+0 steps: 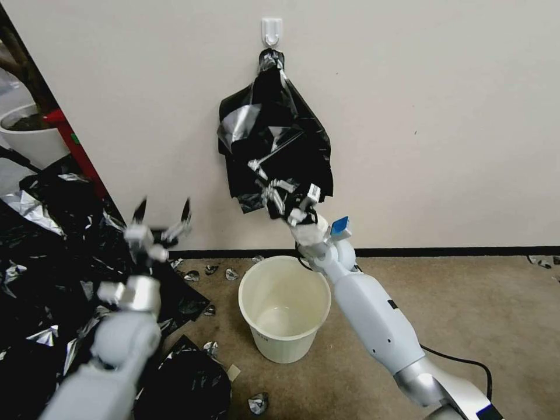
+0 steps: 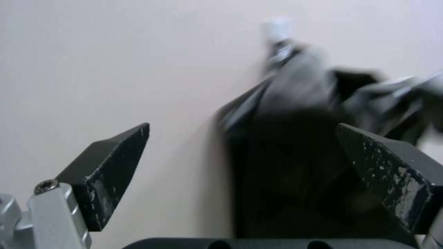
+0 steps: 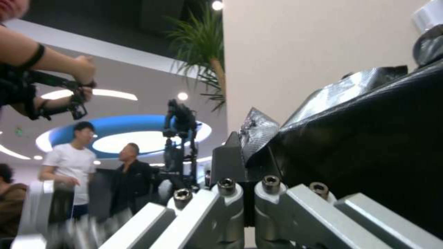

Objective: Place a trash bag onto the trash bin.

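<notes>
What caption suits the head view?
Right gripper pinches the hanging trash bag above the trash bin; left gripper open nearby.

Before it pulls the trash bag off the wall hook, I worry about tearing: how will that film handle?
The trash bag hangs in loose, crumpled folds, so it is probably floppy and very light. Its glossy sheen suggests it may be slippery. The right gripper pinches a lower fold; the thin film bunched at the hook might stretch or tear.

The head camera looks forward and down at the wall (image 1: 437, 116) and the bag (image 1: 274, 140) hung on it. The left wrist camera faces the same bag (image 2: 295, 145) from farther off; the right wrist camera sits against it (image 3: 369, 145).
</notes>
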